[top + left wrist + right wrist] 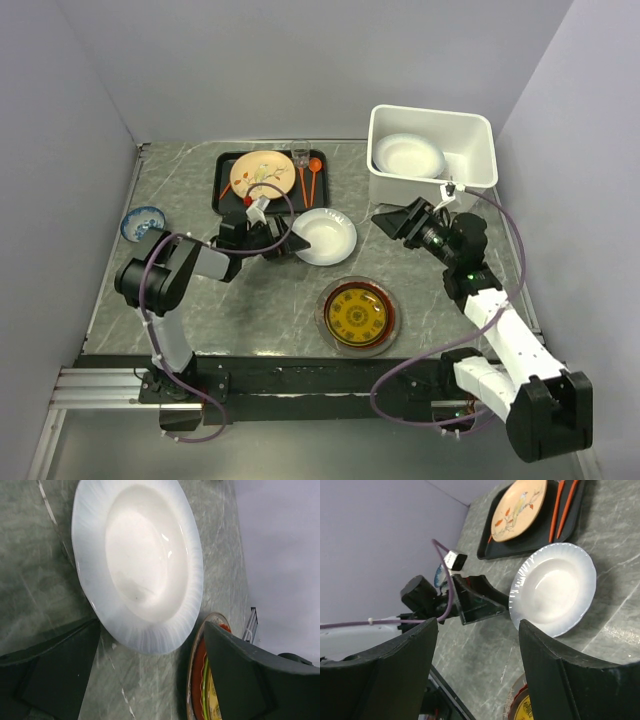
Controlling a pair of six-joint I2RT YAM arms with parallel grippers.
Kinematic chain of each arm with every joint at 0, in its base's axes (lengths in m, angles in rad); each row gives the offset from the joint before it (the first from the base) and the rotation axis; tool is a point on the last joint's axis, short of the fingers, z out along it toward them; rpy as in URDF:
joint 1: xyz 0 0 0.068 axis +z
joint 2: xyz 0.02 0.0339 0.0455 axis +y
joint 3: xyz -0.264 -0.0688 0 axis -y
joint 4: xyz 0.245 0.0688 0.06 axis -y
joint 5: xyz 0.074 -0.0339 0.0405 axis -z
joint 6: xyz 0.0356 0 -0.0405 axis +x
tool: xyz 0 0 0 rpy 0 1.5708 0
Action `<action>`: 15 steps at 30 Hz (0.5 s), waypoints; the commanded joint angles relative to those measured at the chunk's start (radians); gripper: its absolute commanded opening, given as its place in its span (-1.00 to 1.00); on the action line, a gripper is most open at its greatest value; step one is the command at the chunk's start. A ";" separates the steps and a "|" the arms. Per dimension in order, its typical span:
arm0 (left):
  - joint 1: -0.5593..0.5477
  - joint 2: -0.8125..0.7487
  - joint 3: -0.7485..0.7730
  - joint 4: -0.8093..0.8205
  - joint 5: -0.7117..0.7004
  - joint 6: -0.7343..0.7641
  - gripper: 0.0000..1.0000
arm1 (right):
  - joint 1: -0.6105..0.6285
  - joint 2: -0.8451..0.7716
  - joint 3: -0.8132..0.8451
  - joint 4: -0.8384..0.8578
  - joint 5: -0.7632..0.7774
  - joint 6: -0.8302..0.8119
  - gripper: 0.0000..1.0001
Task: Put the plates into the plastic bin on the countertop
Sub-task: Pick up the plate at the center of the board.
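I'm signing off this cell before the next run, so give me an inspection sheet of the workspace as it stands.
Surface: countertop, grey-green with white veins.
Job's things: binned white plate lies in the plastic bin; loose white plate and gold-patterned red plate lie on the countertop; cream floral plate lies on the black tray.
Clutter: small blue bowl at the left edge; orange utensils on the tray.
Grippers: left gripper open, straddling the loose white plate's rim; right gripper open, empty, beside the bin.
Cables: purple cables loop along both arms.
Surroundings: plain pale walls on three sides.
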 commanded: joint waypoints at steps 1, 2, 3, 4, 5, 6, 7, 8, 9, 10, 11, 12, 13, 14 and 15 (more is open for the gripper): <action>0.016 0.050 0.047 0.113 0.056 -0.055 0.69 | 0.010 -0.066 -0.023 0.042 0.033 0.015 0.46; 0.016 0.059 0.055 0.120 0.063 -0.058 0.62 | 0.010 -0.071 -0.027 0.033 0.036 0.012 0.46; 0.017 0.068 0.058 0.131 0.065 -0.062 0.55 | 0.008 -0.080 -0.030 0.020 0.039 0.009 0.46; 0.017 0.088 0.066 0.136 0.068 -0.067 0.41 | 0.011 -0.086 -0.034 0.020 0.039 0.009 0.46; 0.017 0.099 0.069 0.140 0.068 -0.068 0.33 | 0.010 -0.091 -0.039 0.017 0.044 0.007 0.46; 0.016 0.107 0.071 0.157 0.068 -0.076 0.26 | 0.010 -0.097 -0.045 0.008 0.047 0.009 0.46; 0.017 0.129 0.077 0.165 0.068 -0.079 0.14 | 0.010 -0.100 -0.047 0.002 0.052 0.004 0.46; 0.017 0.139 0.080 0.171 0.066 -0.084 0.08 | 0.010 -0.105 -0.048 -0.009 0.058 -0.005 0.46; 0.017 0.151 0.086 0.173 0.066 -0.085 0.02 | 0.008 -0.109 -0.051 -0.024 0.062 -0.005 0.46; 0.017 0.174 0.098 0.176 0.066 -0.087 -0.10 | 0.010 -0.112 -0.056 -0.021 0.064 -0.002 0.46; 0.017 0.186 0.106 0.180 0.068 -0.088 -0.17 | 0.011 -0.115 -0.066 -0.020 0.067 -0.002 0.46; 0.017 0.208 0.112 0.183 0.074 -0.093 -0.24 | 0.010 -0.116 -0.073 -0.012 0.067 0.001 0.46; 0.017 0.218 0.123 0.191 0.080 -0.096 -0.46 | 0.010 -0.112 -0.080 -0.001 0.061 0.010 0.46; 0.017 0.228 0.127 0.194 0.083 -0.099 -0.61 | 0.011 -0.111 -0.086 -0.001 0.065 0.007 0.47; 0.017 0.234 0.130 0.197 0.088 -0.101 -0.77 | 0.011 -0.106 -0.086 -0.004 0.068 0.007 0.47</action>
